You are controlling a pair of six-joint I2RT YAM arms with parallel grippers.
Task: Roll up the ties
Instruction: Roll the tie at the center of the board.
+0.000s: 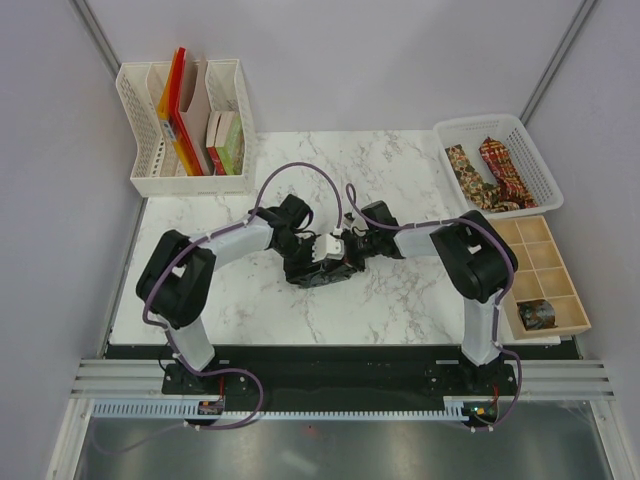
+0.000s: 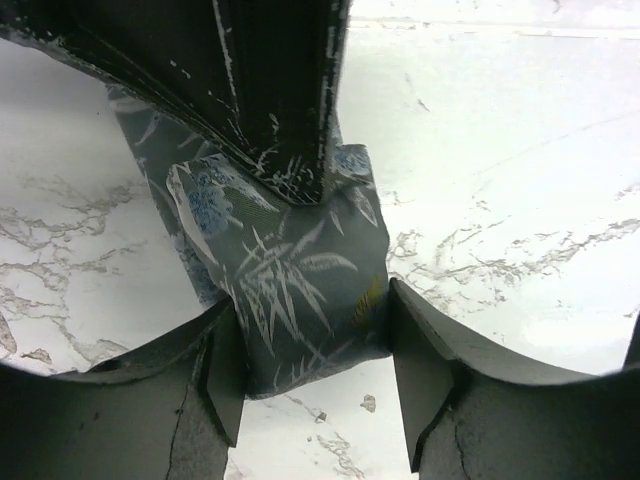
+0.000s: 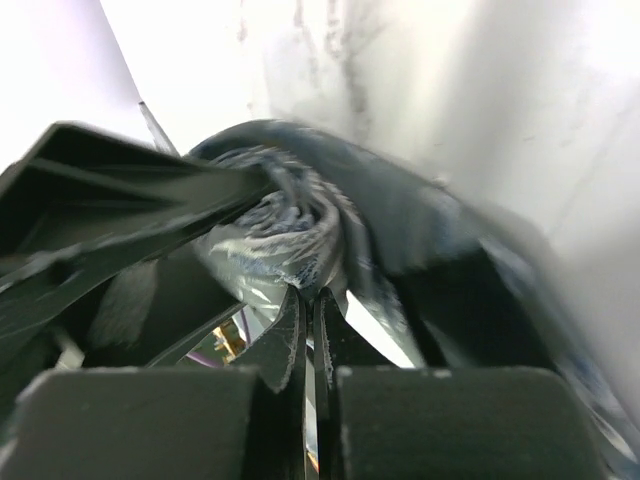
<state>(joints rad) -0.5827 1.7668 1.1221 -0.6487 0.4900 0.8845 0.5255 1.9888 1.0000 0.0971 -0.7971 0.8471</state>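
A dark grey-green tie (image 1: 318, 272) with a pale leaf pattern sits rolled up at the table's centre, where both grippers meet. My left gripper (image 2: 312, 330) stands around the roll (image 2: 290, 270), a pad against each side of it. My right gripper (image 3: 310, 295) is shut, its tips pinching the fabric at the spiral end of the roll (image 3: 285, 220). In the left wrist view the right gripper's dark fingers (image 2: 270, 100) reach down over the roll. A brown-gold tie (image 1: 465, 172) and a red tie (image 1: 503, 168) lie in a white basket (image 1: 540, 180).
A wooden box (image 1: 575, 300) with compartments sits at the right edge, with a rolled tie (image 1: 535, 315) in one of its near cells. A white file rack (image 1: 150, 180) with coloured folders stands at the back left. Marble table (image 1: 400, 300) surrounds the grippers.
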